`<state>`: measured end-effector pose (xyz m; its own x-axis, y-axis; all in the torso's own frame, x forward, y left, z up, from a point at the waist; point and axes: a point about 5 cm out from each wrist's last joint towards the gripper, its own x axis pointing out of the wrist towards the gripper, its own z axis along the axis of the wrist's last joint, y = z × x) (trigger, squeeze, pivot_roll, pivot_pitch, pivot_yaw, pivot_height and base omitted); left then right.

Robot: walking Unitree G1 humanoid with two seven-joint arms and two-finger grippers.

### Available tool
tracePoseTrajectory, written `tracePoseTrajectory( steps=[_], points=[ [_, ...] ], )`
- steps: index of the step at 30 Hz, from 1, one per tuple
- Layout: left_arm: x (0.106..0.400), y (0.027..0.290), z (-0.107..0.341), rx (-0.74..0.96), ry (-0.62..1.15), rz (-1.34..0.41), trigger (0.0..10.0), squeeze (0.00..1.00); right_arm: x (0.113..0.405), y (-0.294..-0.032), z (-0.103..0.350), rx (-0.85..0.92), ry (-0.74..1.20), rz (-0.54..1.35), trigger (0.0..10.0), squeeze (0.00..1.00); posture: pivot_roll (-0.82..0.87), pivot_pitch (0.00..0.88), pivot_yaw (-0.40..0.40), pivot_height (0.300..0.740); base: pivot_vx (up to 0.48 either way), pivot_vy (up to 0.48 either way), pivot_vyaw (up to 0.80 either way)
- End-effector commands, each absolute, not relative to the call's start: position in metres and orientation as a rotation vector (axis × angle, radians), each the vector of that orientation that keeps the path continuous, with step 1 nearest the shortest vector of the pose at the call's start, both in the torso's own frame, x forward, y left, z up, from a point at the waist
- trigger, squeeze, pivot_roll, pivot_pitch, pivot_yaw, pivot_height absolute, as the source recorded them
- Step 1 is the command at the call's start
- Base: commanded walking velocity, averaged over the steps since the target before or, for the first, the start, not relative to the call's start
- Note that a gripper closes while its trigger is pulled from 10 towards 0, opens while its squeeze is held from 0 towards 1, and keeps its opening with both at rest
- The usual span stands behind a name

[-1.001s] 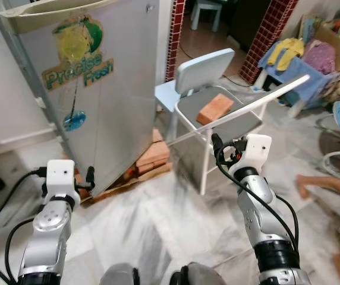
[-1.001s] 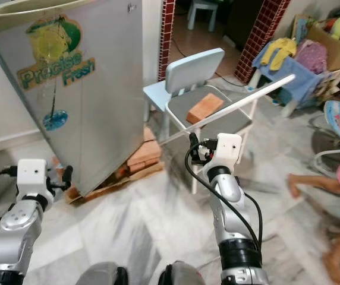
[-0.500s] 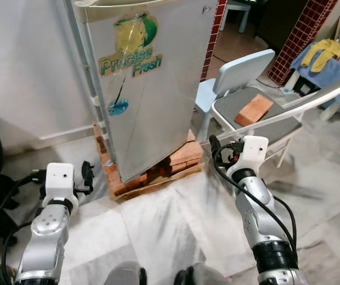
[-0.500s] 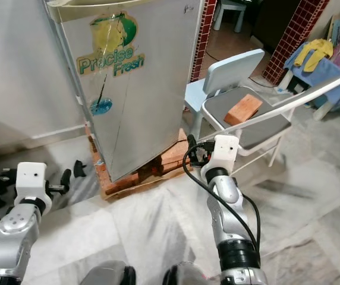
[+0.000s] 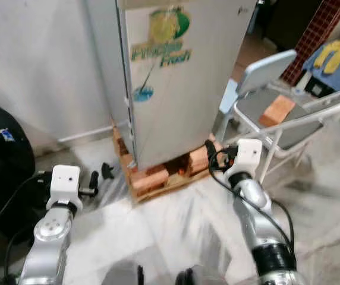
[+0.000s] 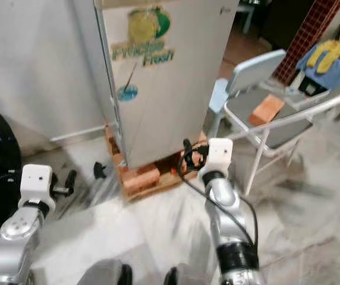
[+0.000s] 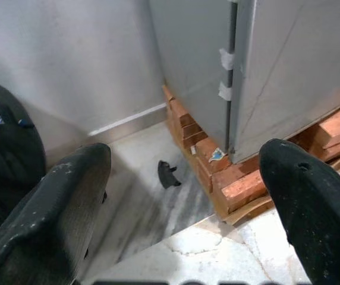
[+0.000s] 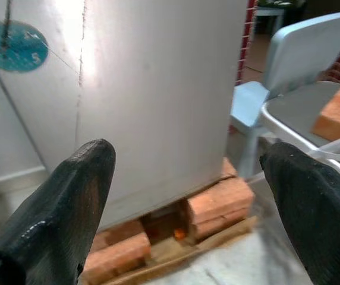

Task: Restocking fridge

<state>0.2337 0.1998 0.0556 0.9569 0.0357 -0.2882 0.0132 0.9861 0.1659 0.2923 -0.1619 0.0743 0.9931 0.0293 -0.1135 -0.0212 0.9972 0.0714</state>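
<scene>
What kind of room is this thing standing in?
Probably a lived-in home, near the kitchen: a silver fridge propped on bricks, a folding chair with a loose brick on its seat, and clothes piled behind.

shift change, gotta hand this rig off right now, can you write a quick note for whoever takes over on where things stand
Left gripper: open, empty, low at the fridge's hinge-side corner.
Right gripper: open, empty, in front of the fridge door.
Fridge: door shut, standing on bricks and a wooden board. No food or stock in sight.
Nearby: folding chair with a loose brick on its seat, to the robot's right; a small black piece on the floor by the fridge corner.
Done: robot stands facing the fridge.
Left: open the door, fetch the items, load them.
</scene>
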Motion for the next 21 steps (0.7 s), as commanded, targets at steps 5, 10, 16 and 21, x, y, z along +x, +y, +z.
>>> tracePoseTrajectory(
  steps=[5, 10, 16, 21],
  points=[
    [0.2299, 0.204, 0.06, 0.19, 0.26, 0.011, 10.0, 0.0, 0.2967, -0.159, 0.0831, 0.055, 0.07, 0.025, 10.0, 0.0, 0.18, 0.057, -0.045, 0.74, 0.0, 0.0, 0.0],
    [0.2251, 0.1999, 0.0661, 0.187, 0.205, -0.013, 10.0, 0.0, 0.2947, -0.1617, 0.0804, 0.033, 0.073, 0.016, 10.0, 0.0, 0.19, 0.048, -0.052, 0.74, 0.0, 0.0, 0.0],
    [0.2219, 0.202, 0.0658, 0.19, 0.208, -0.004, 10.0, 0.0, 0.293, -0.1613, 0.0773, 0.016, 0.082, 0.015, 10.0, 0.0, 0.2, 0.046, -0.054, 0.74, 0.0, 0.0, 0.0],
    [0.2219, 0.2022, 0.0661, 0.191, 0.207, -0.003, 10.0, 0.0, 0.2939, -0.1605, 0.0764, 0.012, 0.09, 0.008, 10.0, 0.0, 0.2, 0.046, -0.052, 0.74, 0.0, 0.0, 0.0]
  ],
)
